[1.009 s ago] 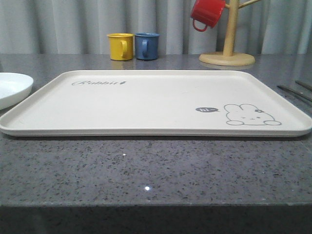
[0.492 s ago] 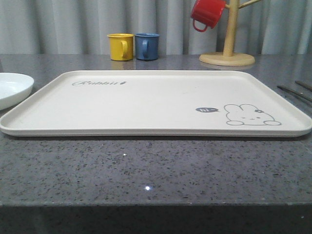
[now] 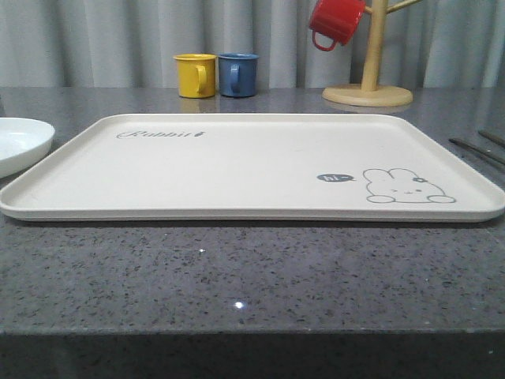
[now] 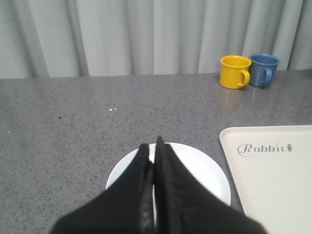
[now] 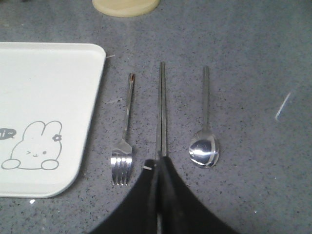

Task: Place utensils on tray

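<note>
The cream tray [image 3: 237, 170] with the "Rabbit" script lies bare in the middle of the grey counter. The utensils lie side by side on the counter to its right: a fork [image 5: 126, 131] nearest the tray [image 5: 44, 97], then a pair of chopsticks [image 5: 162, 107], then a spoon [image 5: 204, 141]. Thin dark handles [image 3: 477, 150] show at the right edge of the front view. My right gripper [image 5: 158, 163] is shut, empty, above the near end of the chopsticks. My left gripper [image 4: 154, 144] is shut, empty, over the white plate [image 4: 204, 170] left of the tray [image 4: 278, 175].
The white round plate [image 3: 20, 142] sits just left of the tray. A yellow cup [image 3: 195, 75] and a blue cup [image 3: 237, 74] stand at the back. A wooden mug tree [image 3: 368, 79] with a red mug [image 3: 334, 22] stands back right.
</note>
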{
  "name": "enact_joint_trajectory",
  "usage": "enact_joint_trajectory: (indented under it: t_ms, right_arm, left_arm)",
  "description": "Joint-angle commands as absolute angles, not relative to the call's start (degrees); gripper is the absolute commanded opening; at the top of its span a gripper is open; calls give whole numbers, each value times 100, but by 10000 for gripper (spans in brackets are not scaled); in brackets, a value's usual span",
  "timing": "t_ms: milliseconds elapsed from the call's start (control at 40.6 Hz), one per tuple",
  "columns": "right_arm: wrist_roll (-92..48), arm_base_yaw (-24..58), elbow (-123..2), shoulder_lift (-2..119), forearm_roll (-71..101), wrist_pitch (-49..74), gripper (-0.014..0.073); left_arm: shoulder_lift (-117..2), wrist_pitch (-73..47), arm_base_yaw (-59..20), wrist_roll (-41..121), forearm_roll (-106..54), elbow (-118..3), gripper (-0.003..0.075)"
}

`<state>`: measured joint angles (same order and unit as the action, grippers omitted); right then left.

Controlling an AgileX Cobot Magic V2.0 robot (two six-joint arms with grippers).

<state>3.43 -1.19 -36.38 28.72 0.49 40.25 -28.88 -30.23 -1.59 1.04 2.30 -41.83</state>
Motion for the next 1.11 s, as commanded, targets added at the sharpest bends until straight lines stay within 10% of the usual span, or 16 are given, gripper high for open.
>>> enact_joint_trajectory:
  t_ms: [0, 148, 394, 812, 1083]
  right_arm:
    - [324, -121, -3781, 3066, 39, 3675, -60]
    - [324, -121, -3781, 3268, 39, 3682, 136]
    - [324, -121, -3781, 3379, 39, 3682, 371]
    - [324, -121, -3781, 3379, 39, 3676, 371]
    - [324, -121, -3781, 3379, 39, 3676, 371]
  left_arm:
    - [-3119, -2655, -151, 101, 227, -4311, -17]
    - [-3424, -2798, -151, 101, 285, -4311, 74]
    - [-3929, -2943, -151, 101, 590, -4321, 482]
    - [-6005, -5004, -20, 47, 1436, -5614, 486]
    - [-7601, -4763, 1800, 1520, -1244, -6266, 485]
